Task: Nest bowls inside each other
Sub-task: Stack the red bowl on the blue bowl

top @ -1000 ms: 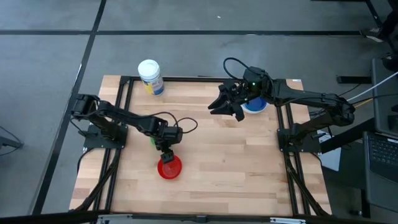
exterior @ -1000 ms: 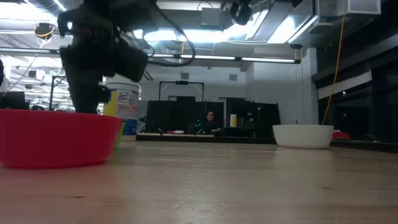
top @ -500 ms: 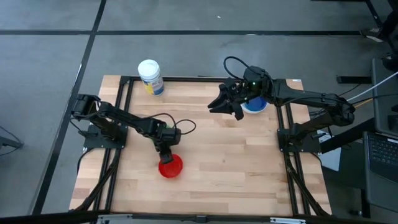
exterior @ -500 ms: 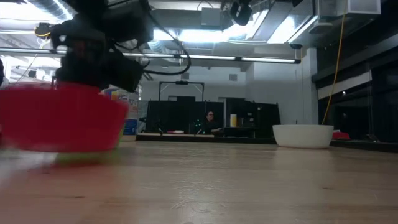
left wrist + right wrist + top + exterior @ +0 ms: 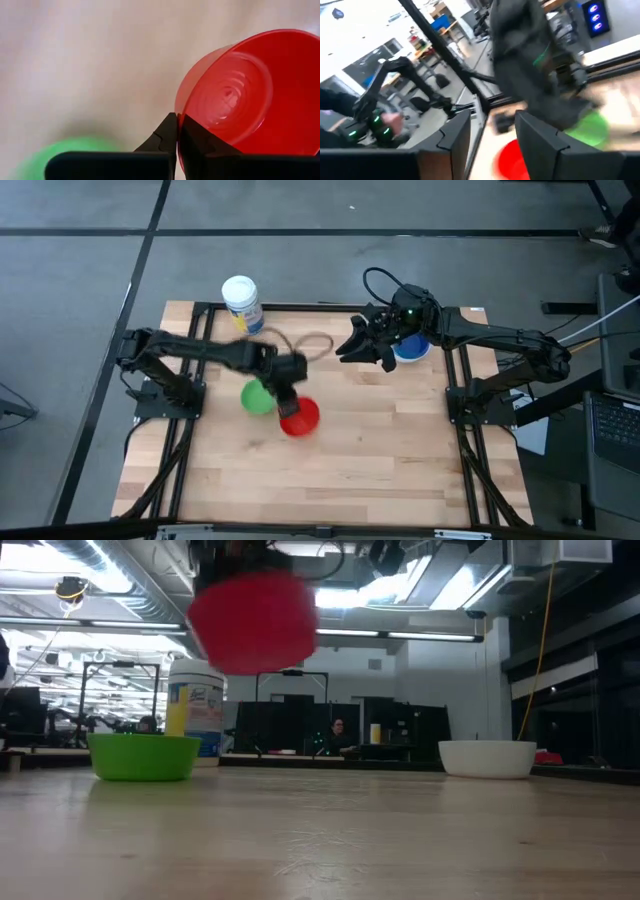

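Note:
My left gripper [image 5: 290,385] is shut on a red bowl [image 5: 299,418], which hangs high above the table in the low view [image 5: 252,620]. A green bowl [image 5: 257,397] stands on its base just left of it, and shows in the low view too [image 5: 143,756]. A white bowl [image 5: 488,758] stands at the far right with a blue bowl [image 5: 410,351] inside it. Next to that pair my right gripper [image 5: 360,348] hovers open with nothing between its fingers [image 5: 492,137]. My left gripper pinches the red bowl's rim [image 5: 181,107] between its two fingers, one finger inside the bowl [image 5: 200,142] and one outside. The fingers slant down from above. The bowl hangs tilted, its opening turned toward the wrist, clear of the table.
A white-lidded cylindrical container [image 5: 242,303] with a blue-yellow label stands at the far left of the table [image 5: 400,450]. Bare wood lies across the middle and near side. People and desks show in the room beyond.
My left gripper has shut on the red bowl's rim and risen, moving toward the table's right and far edges. The red bowl has been lifted clear of the table and tipped. The green bowl, earlier hidden by the arm, now shows in full.

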### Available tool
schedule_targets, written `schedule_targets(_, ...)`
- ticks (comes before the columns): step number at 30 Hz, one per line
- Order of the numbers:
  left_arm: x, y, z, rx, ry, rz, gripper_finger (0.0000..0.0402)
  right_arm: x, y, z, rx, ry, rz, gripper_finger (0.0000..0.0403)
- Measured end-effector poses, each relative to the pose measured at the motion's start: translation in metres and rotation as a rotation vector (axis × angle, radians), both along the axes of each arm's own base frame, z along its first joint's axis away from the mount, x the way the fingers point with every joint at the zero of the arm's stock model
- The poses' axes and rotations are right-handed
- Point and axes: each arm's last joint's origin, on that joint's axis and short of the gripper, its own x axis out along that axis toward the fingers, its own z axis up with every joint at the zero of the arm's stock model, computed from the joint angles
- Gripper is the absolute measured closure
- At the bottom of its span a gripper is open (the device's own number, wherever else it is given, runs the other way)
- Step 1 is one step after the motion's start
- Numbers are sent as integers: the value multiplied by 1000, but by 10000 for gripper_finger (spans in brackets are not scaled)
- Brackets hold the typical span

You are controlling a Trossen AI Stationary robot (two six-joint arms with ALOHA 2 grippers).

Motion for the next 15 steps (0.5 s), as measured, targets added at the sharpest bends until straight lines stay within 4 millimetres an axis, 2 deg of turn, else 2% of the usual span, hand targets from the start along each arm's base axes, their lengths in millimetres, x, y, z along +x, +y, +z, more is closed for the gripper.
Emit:
schedule_targets(4,-27,38,39,214,250,65,399,-1,0,1,37,17,-12,236)
schedule_targets(7,-42,61,71,390,331,124,399,-1,-1,2,29,14,-58,238)
schedule_targets(11,-52,85,112,592,285,259,399,0,-5,-2,-14,37,-208,244)
schedule_targets(15,-47,96,138,790,280,321,399,6,-15,-11,-71,91,-443,248)
